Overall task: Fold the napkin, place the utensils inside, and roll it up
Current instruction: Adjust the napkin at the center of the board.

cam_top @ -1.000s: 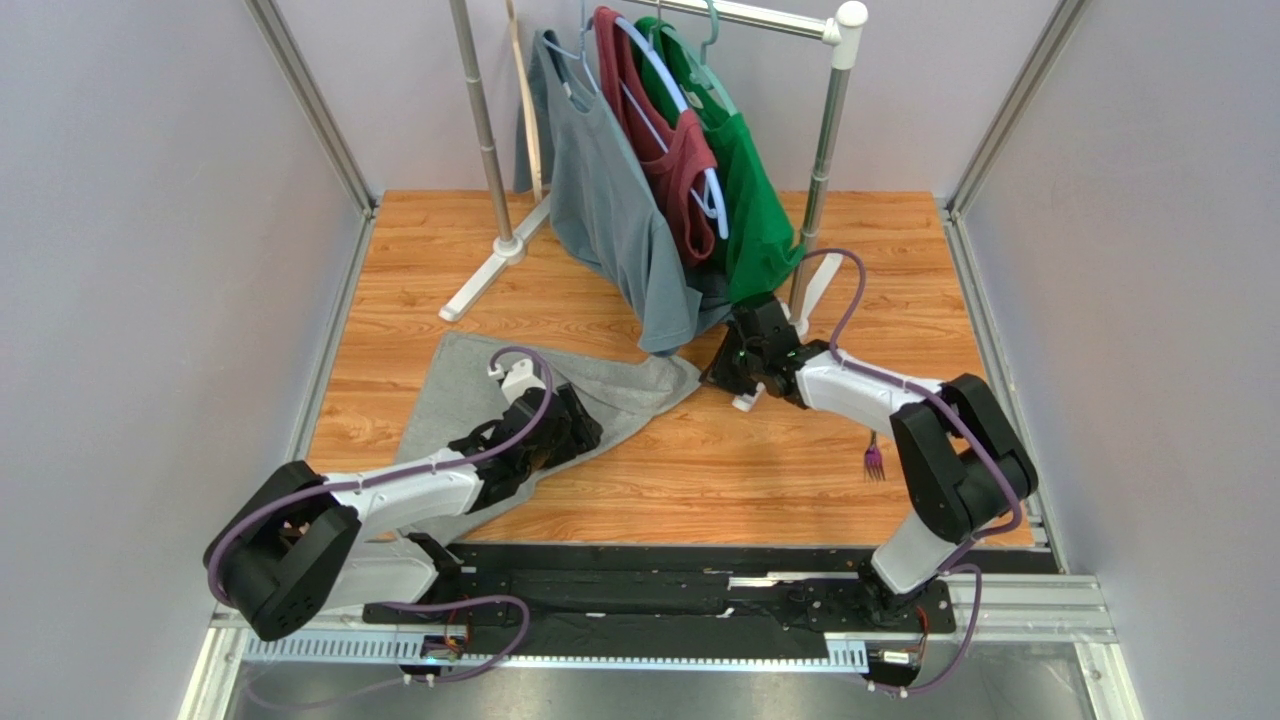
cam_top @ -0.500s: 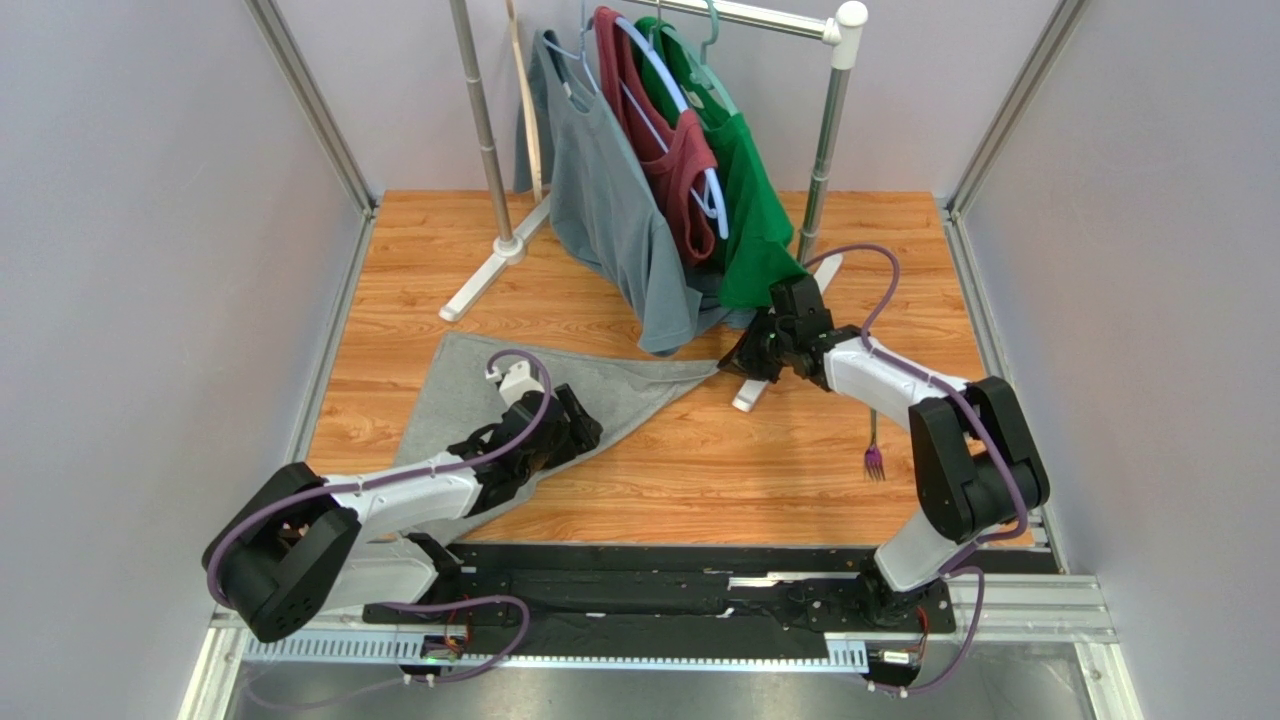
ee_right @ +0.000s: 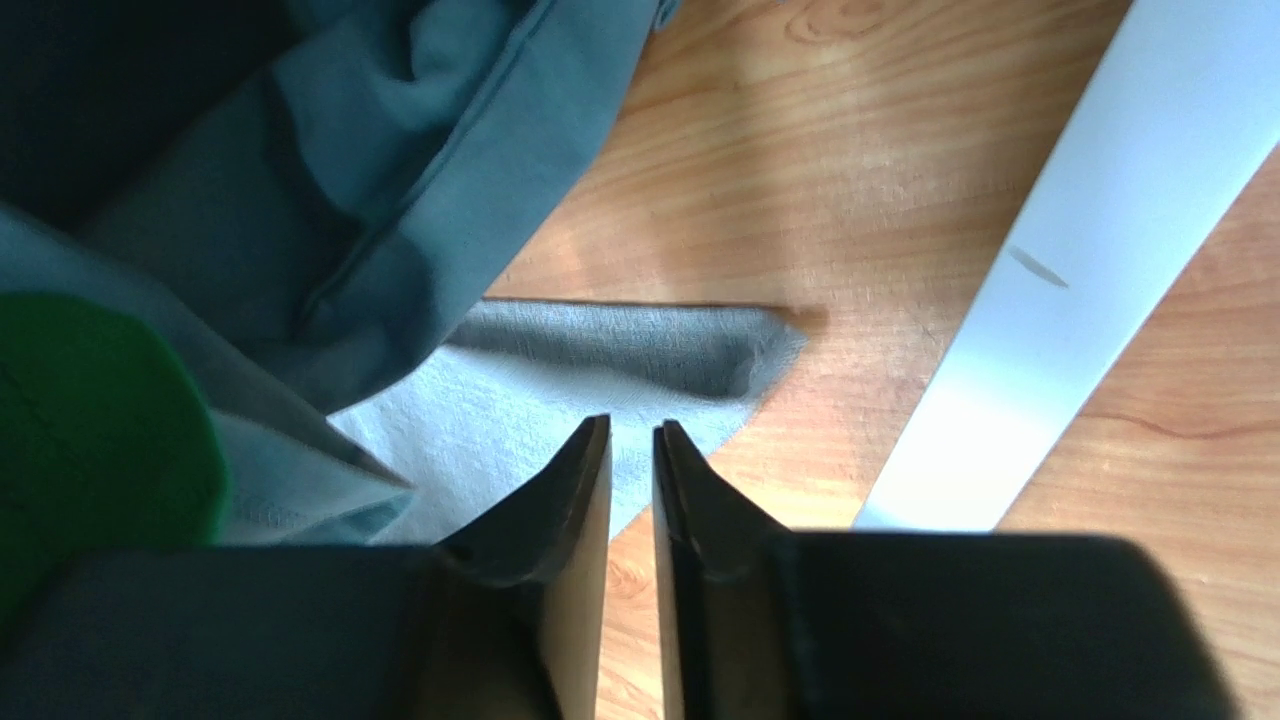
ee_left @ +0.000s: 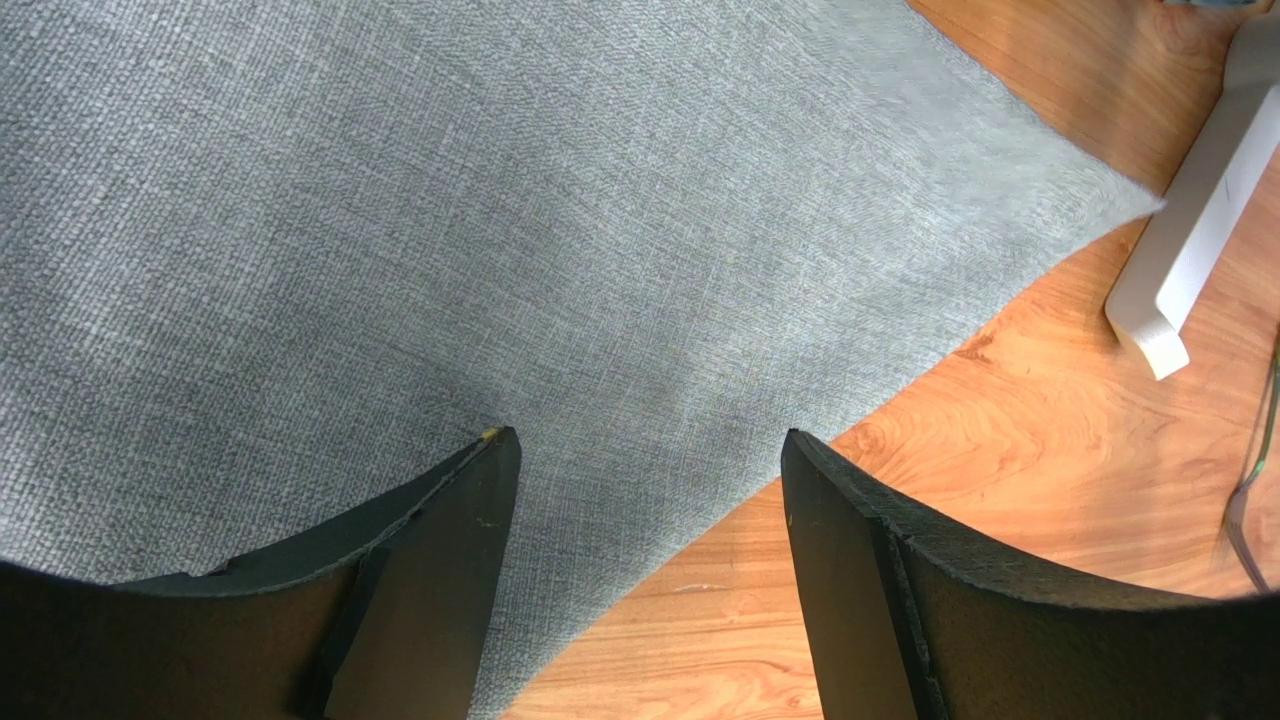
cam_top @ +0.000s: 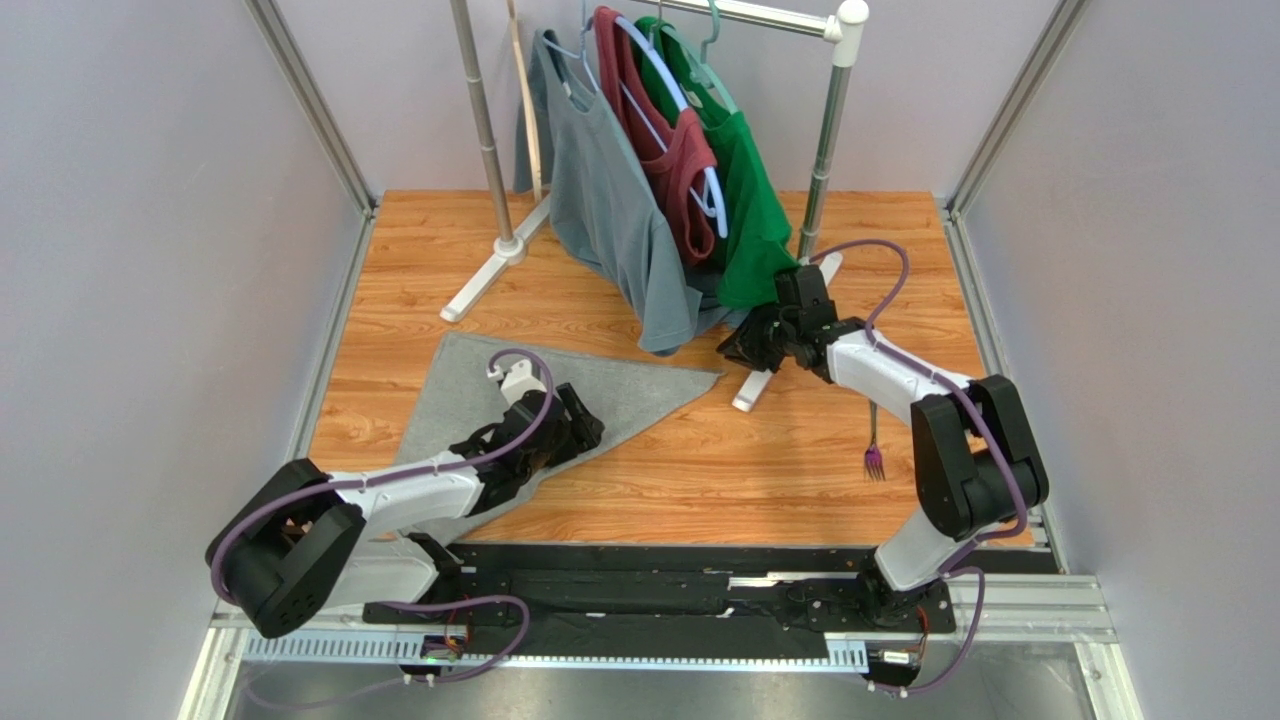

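The grey napkin (cam_top: 451, 393) lies flat on the wooden table, its right corner (ee_right: 706, 348) pointing at the rack's foot. My left gripper (cam_top: 580, 426) is open and empty, low over the napkin's lower right edge (ee_left: 643, 438), one finger over cloth and one over wood. My right gripper (cam_top: 742, 348) is slightly open and empty, hovering just short of the napkin's right corner (ee_right: 631, 428) and beside the hanging clothes. The fork (cam_top: 873, 453) lies alone on the table at the right, purple tines toward me, near my right arm.
A clothes rack stands at the back with a grey shirt (cam_top: 609, 225), a dark red one and a green one (cam_top: 747, 195). Its white foot (cam_top: 763, 372) lies right of my right gripper, seen in the right wrist view (ee_right: 1052, 270) and the left wrist view (ee_left: 1187, 240).
My right gripper pulled the napkin's right corner to the right, stretching the cloth flat, then lifted away toward the rack with the corner left lying on the table. My left arm stayed put.
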`<act>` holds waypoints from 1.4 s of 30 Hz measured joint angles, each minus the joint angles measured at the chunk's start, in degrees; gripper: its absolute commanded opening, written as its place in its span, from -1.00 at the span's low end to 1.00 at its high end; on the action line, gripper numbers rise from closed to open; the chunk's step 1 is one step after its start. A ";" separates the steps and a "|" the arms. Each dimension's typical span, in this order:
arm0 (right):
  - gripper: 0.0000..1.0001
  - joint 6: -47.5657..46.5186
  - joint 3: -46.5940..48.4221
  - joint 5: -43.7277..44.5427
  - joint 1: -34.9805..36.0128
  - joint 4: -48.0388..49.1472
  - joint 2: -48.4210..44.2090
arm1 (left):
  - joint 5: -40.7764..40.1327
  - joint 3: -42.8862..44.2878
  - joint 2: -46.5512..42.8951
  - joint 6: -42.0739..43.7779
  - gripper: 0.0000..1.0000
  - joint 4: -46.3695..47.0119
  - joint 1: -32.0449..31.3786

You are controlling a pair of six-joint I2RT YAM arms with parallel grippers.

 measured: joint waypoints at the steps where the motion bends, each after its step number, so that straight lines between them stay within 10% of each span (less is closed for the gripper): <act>1: -0.21 0.26 0.11 0.15 -0.02 0.04 0.07 | 0.07 0.09 0.15 0.24 0.51 0.11 0.00; 21: -0.15 -1.20 -8.20 -3.63 9.77 11.54 -1.14 | 2.08 12.22 -0.22 8.90 0.62 -13.40 0.92; 31: -0.18 -0.07 -6.60 -7.76 15.96 23.65 7.76 | 0.96 12.31 -11.82 11.23 0.65 -25.90 18.60; 42: -0.21 -0.09 -3.98 -2.64 14.47 20.48 12.66 | 5.11 12.50 -3.80 15.58 0.66 -27.32 27.50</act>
